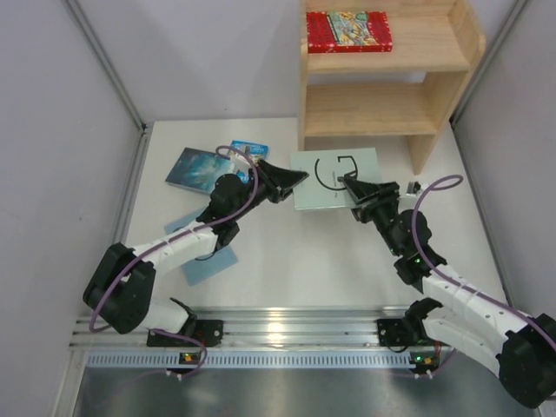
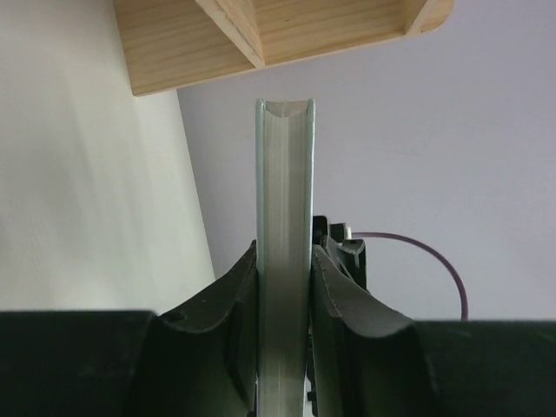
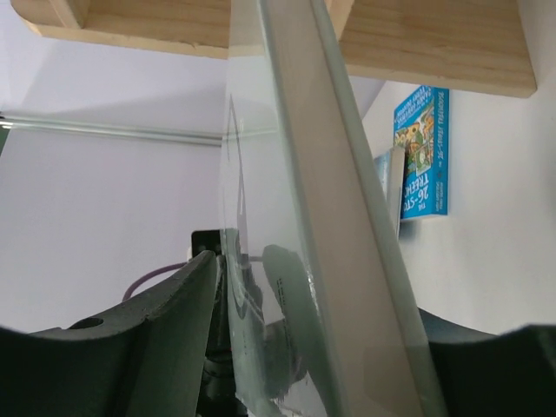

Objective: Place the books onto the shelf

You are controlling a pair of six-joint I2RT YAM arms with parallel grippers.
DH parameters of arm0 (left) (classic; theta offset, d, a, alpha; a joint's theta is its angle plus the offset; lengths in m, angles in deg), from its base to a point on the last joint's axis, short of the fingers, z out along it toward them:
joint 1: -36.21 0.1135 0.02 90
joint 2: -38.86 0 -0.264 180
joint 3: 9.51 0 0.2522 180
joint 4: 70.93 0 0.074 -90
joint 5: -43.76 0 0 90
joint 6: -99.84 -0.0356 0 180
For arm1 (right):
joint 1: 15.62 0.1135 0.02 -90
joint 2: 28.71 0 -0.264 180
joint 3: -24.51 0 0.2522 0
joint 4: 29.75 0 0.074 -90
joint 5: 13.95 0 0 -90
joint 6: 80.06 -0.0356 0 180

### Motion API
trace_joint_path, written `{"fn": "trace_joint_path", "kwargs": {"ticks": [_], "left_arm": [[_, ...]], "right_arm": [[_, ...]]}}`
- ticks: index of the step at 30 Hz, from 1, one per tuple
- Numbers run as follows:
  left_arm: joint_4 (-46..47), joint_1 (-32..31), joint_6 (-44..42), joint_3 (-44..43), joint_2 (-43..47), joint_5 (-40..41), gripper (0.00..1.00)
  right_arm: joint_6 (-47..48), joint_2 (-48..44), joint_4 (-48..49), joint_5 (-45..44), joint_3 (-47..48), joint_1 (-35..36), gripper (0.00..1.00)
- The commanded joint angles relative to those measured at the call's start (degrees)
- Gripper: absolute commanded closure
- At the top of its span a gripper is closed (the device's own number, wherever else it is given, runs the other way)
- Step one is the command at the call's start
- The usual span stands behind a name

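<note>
A pale blue-green book [image 1: 330, 178] with a black circular mark hangs well above the table in front of the wooden shelf [image 1: 373, 109]. My left gripper [image 1: 294, 180] is shut on its left edge. In the left wrist view the book's edge [image 2: 284, 174] stands upright between the fingers [image 2: 239, 295]. My right gripper [image 1: 356, 193] is partly open around the book's near right corner, and the cover [image 3: 304, 174] shows between its jaws. A red book [image 1: 347, 30] lies on the shelf's top tier. The lower tier holds nothing.
A dark teal book [image 1: 195, 168] and a bright blue book [image 1: 249, 148] lie at the back left. A light blue book [image 1: 211, 266] lies partly under my left arm. Grey walls stand close on both sides. The shelf's side panel [image 1: 426, 122] stands just behind my right gripper.
</note>
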Motion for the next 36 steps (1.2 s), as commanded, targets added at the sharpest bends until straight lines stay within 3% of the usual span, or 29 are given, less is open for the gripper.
{"fn": "trace_joint_path", "kwargs": {"ticks": [1,5,6,9,12,16,18,21,23,27,32,33,36], "left_arm": [[9.4,3.4,-0.8,1.0,4.4,-2.0,0.98],[8.5,4.2,-1.0,-0.4,4.1,-3.3,1.00],[8.8,4.3,-1.0,-0.6,3.9,-3.5,1.00],[9.6,4.3,0.1,0.3,4.3,-0.7,1.00],[10.3,4.3,1.7,1.9,5.3,3.1,1.00],[11.6,4.4,4.2,1.7,4.4,4.4,1.00],[12.0,4.3,5.0,1.6,4.3,5.0,1.00],[10.9,4.3,4.3,0.4,4.3,4.8,1.00],[9.4,4.3,4.2,0.2,4.8,5.4,1.00],[6.3,4.2,2.8,1.3,7.6,7.9,1.00],[5.2,4.6,-1.9,-0.4,6.7,1.9,1.00],[4.0,4.8,-2.9,-1.1,6.3,0.5,0.89],[-2.2,5.5,-6.2,-2.5,7.0,-1.4,0.41]], "right_arm": [[4.4,0.5,10.0,-6.1,6.3,-0.8,1.00],[4.8,3.5,9.9,-1.9,9.1,-0.9,1.00],[4.9,4.0,10.4,0.4,9.2,-0.9,0.92],[3.5,4.8,10.2,1.9,8.7,-0.5,0.47],[2.9,4.1,9.8,0.0,7.4,0.1,0.35],[1.6,3.9,9.7,-0.8,6.7,0.2,0.31],[1.7,3.7,9.5,-1.4,6.3,0.2,0.36],[1.8,4.5,7.7,-0.7,7.4,0.3,0.61],[0.7,4.2,8.7,-2.4,6.2,0.5,0.69],[-0.6,2.4,8.3,-6.6,4.7,1.5,1.00],[3.2,2.2,6.1,-9.5,7.5,1.3,1.00],[3.4,1.9,6.4,-9.8,7.7,1.1,1.00],[5.1,1.3,3.4,-10.5,10.4,-0.1,1.00]]}}
